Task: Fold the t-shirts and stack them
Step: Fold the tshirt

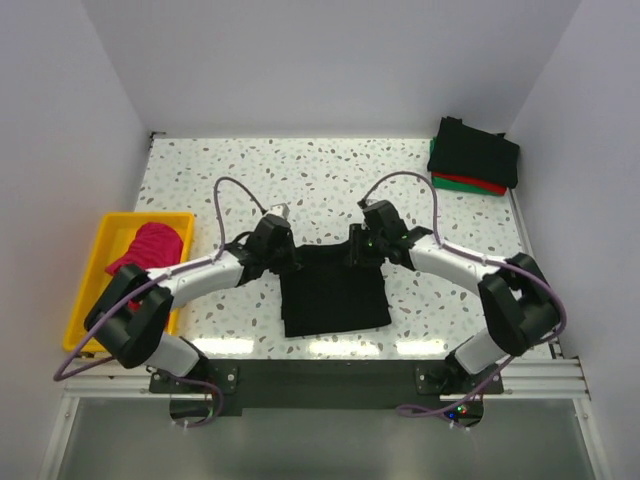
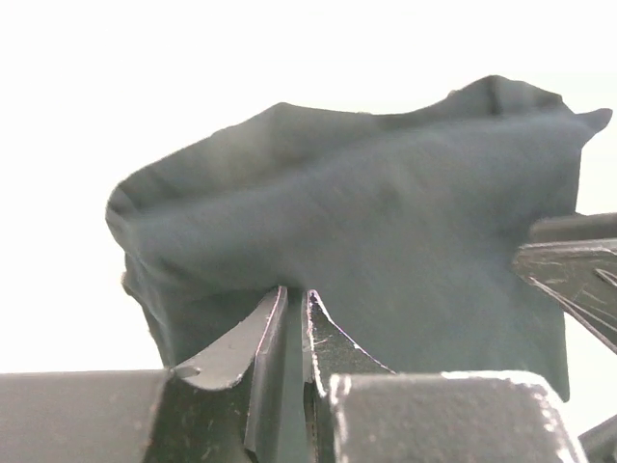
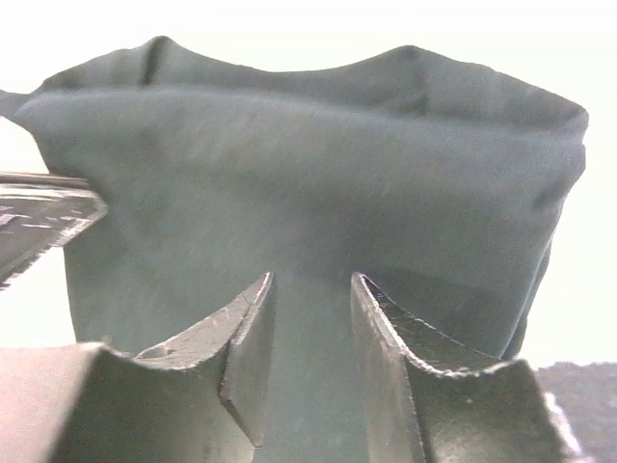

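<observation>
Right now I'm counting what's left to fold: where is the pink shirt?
In the top view, the pink shirt lies bunched in the yellow tray at the left edge of the table, just outside the left arm.

The far half of the surface (image 1: 330, 175) is open across its width, except the right rear corner, occupied by a stack of folded shirts (image 1: 475, 155). The yellow tray (image 1: 90, 300) blocks the left edge. The black t-shirt (image 1: 335, 295) covers the near centre. Bare strips flank it, crossed above by the left arm (image 1: 200, 275) and the right arm (image 1: 450, 262).
</observation>
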Available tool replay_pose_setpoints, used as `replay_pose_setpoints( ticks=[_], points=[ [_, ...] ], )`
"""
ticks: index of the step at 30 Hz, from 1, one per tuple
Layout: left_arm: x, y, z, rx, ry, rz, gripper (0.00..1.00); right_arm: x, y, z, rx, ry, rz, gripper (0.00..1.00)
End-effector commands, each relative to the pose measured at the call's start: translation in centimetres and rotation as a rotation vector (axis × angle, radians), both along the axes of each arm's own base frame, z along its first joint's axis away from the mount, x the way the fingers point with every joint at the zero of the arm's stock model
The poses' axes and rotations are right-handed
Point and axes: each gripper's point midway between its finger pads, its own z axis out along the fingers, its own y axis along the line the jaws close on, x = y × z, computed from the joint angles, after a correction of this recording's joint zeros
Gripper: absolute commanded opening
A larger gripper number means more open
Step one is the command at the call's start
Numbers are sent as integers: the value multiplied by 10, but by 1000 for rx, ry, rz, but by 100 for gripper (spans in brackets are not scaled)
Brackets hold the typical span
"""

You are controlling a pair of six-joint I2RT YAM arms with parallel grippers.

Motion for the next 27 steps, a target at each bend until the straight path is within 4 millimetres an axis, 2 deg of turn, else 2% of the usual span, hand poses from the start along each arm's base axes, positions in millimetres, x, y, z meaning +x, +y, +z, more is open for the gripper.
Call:
replay_pose_setpoints(
  ticks=[1,2,4,6,8,12,16,19,21,23,24,25,27],
  points=[
    [36,11,3,37,-61,45,16,35,1,-3,-2,-40,-24,39],
    [44,13,3,33,-66,56,15,44,2,-1,8,-41,-28,38],
    [57,28,-8,34,-40,98,14,58,-11,-15,8,-6,-64,35],
    [68,36,-15,12,-26,118,14,73,-20,-18,45,4,-94,35],
    [76,37,-18,-6,-31,128,14,79,-23,-26,71,42,-108,35],
    [76,32,-37,-21,28,106,13,84,-16,-32,172,101,-112,35],
    [74,32,-45,-27,50,107,13,83,-16,-40,226,156,-131,34],
    [77,35,-42,-26,51,115,13,86,-32,-39,247,156,-180,34],
    [82,36,-33,-29,39,118,13,87,-53,-38,254,156,-234,36],
    [81,38,-29,-13,53,118,14,84,-67,-27,269,132,-268,37],
    [84,40,-24,-8,43,124,16,85,-77,-23,267,118,-289,41],
    [85,40,-22,-4,40,119,17,85,-82,-9,267,76,-294,44],
    [90,40,-11,-1,25,116,22,76,-91,-7,222,71,-314,48]
  ],
)
